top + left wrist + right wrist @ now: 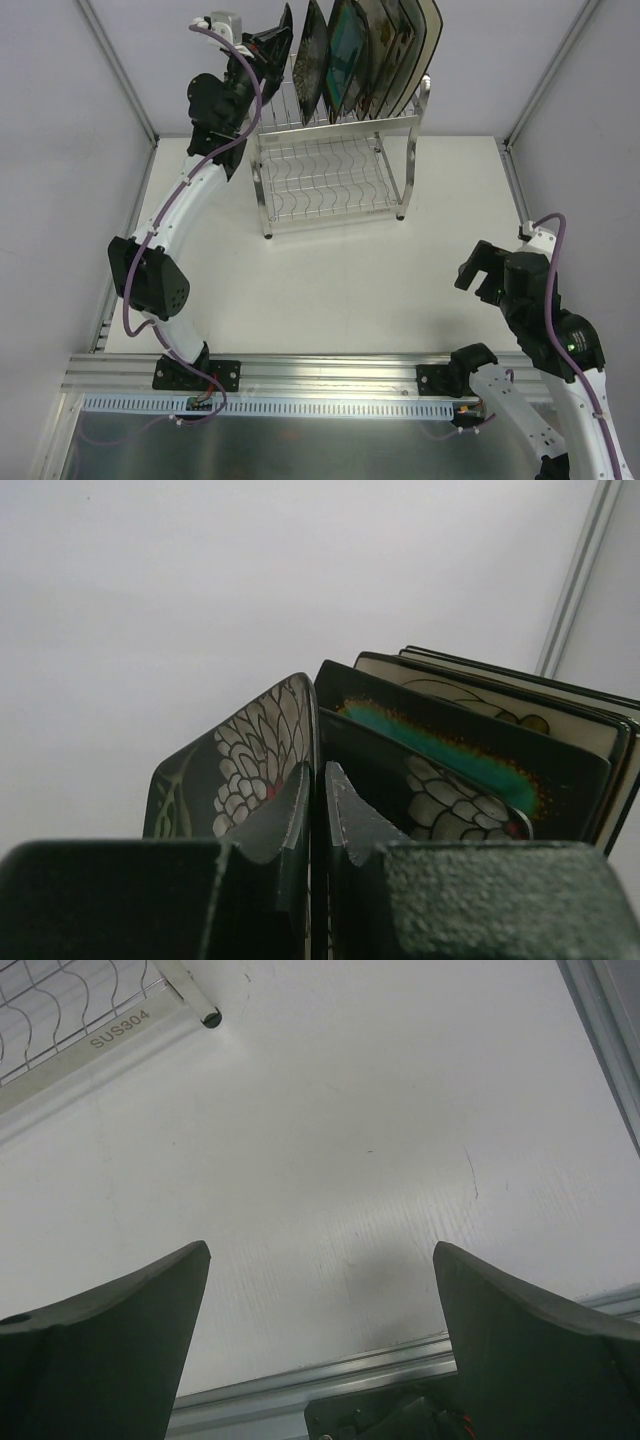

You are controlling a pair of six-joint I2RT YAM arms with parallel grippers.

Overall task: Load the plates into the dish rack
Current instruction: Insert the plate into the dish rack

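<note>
One flowered dark plate [250,750] is clenched by the left claw [316,780], other plates [350,50] racked just right of it; the right claw [320,1250] is spread above the worktop [350,1160].

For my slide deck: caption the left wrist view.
Left claw pinches the rim of a dark white-flowered plate, more plates standing upright beside it.

Upright plates [352,55] side by side in dish rack's [330,180] upper tier
</note>
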